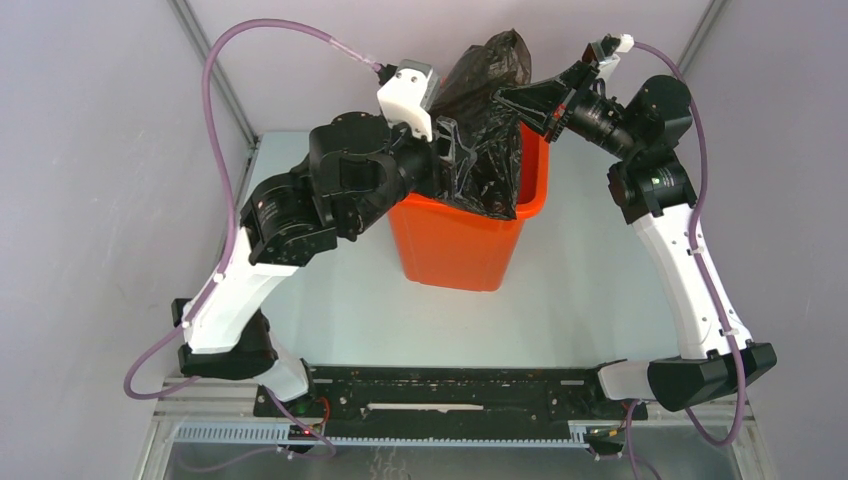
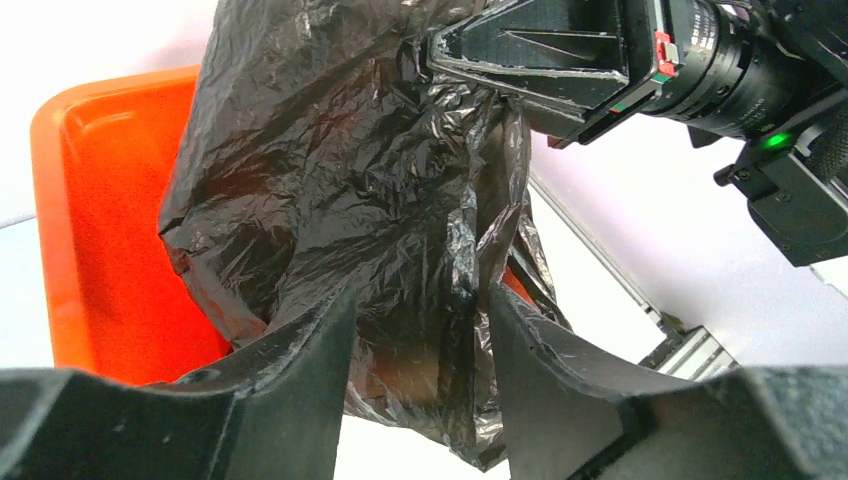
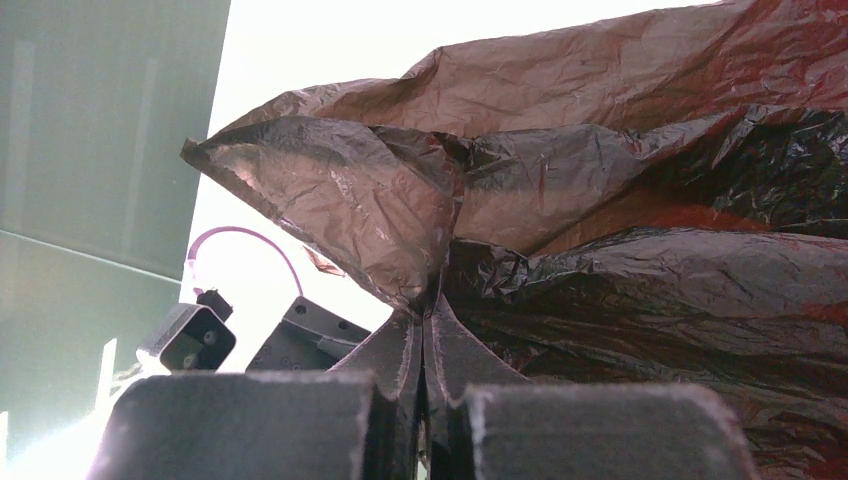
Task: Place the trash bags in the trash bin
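The orange trash bin [image 1: 455, 245] stands upright mid-table. The black trash bag [image 1: 490, 100] is held up above the bin's rim, its lower part hanging into the bin and over the near rim. My right gripper [image 1: 503, 97] is shut on a pinch of the bag's film [image 3: 428, 305] high over the bin. My left gripper [image 1: 455, 148] is open at the bin's left rim, its fingers [image 2: 530, 350] apart with a hanging fold of the bag [image 2: 340, 170] in the gap. The bin's inner wall [image 2: 100, 200] shows at the right. The bin's inside is mostly hidden.
The pale table [image 1: 330, 300] is bounded by grey walls with metal posts [image 1: 215, 70] at the back corners. A black rail [image 1: 450, 395] runs along the near edge between the arm bases. Purple cables [image 1: 225, 180] loop beside each arm.
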